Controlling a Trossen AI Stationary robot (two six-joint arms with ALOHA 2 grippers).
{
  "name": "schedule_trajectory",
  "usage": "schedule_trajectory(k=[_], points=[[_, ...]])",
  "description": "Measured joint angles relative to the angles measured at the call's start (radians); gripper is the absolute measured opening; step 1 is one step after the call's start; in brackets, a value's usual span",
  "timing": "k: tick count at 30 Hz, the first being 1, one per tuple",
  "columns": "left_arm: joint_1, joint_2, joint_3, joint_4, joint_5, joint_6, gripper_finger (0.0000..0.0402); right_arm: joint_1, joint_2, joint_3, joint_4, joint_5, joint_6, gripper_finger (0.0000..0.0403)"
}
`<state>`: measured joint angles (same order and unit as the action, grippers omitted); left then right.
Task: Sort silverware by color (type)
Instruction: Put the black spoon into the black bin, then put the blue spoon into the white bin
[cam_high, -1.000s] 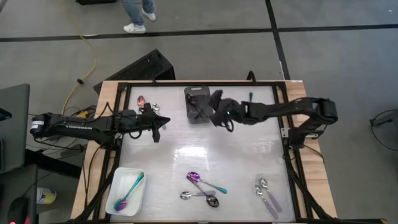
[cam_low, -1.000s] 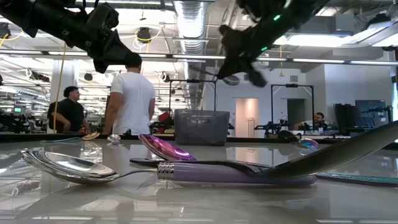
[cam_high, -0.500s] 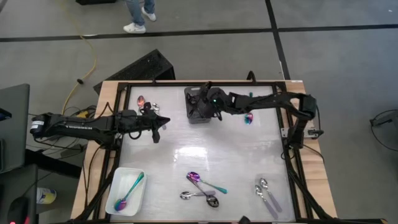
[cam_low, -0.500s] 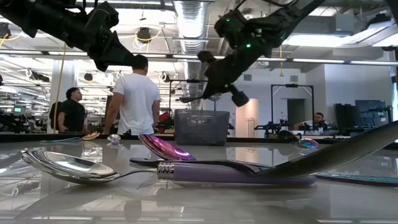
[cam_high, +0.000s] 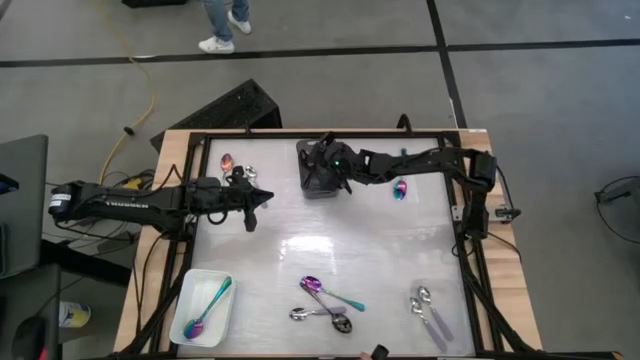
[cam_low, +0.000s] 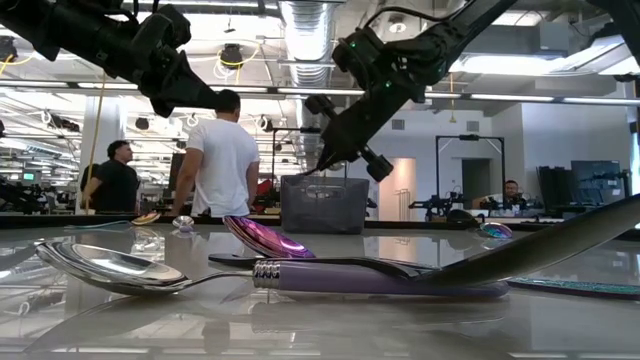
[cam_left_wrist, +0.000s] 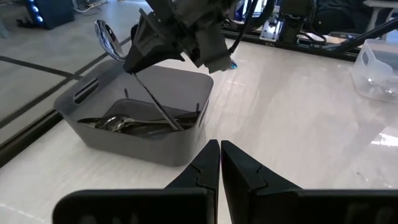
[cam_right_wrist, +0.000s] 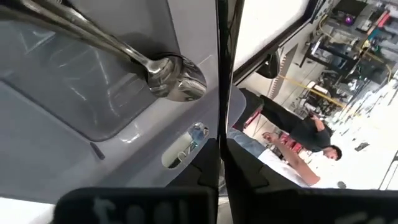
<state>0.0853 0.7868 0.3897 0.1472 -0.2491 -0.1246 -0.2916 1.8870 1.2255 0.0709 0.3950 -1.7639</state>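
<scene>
The small dark bin (cam_high: 308, 152) stands near the table's far edge, with dark spoons (cam_left_wrist: 134, 124) lying inside it. My right gripper (cam_high: 327, 172) hovers over the bin, shut on a dark shiny spoon (cam_left_wrist: 109, 37). My left gripper (cam_high: 251, 215) hangs shut to the left of the bin, touching nothing. A rainbow spoon (cam_high: 207, 307) lies in the white tray (cam_high: 190, 280). More spoons lie about: a loose cluster (cam_high: 325, 300) near the front, a pair in a clear tray at the front right, one rainbow spoon (cam_high: 400, 189) right of the bin, and two (cam_high: 236, 166) at the far left. My right gripper (cam_left_wrist: 135, 65) pinches the dark spoon's thin handle (cam_left_wrist: 142, 82) between its two fingers, just below the bowl. The fingers slant down from the table's right. The spoon is tilted, bowl up, and the handle's lower end (cam_left_wrist: 177, 124) reaches down into the bin among the other spoons.
A black frame (cam_high: 330, 133) runs round the table top. The middle of the table between the bin and the front spoons is bare. People stand in the room beyond the far edge (cam_low: 215, 150).
My right gripper has moved from right of the bin toward the table's left, over the bin, carrying the spoon. The spoon's handle now reaches down into the bin. The rainbow spoon right of the bin shows, no longer under the arm.
</scene>
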Motion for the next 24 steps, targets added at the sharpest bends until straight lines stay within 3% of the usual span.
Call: schedule_trajectory(k=[5,14,24], points=[[0.000,0.000,0.000,0.000,0.000,0.016,0.0000,0.016,0.000,0.000,-0.014,0.003,0.104,0.0058],[0.000,0.000,0.000,0.001,0.000,0.019,0.0000,0.026,0.000,0.000,-0.025,0.008,0.109,0.0080],[0.000,0.000,0.000,0.001,0.000,0.028,0.0000,0.024,-0.040,-0.001,-0.059,0.102,0.167,0.0116]])
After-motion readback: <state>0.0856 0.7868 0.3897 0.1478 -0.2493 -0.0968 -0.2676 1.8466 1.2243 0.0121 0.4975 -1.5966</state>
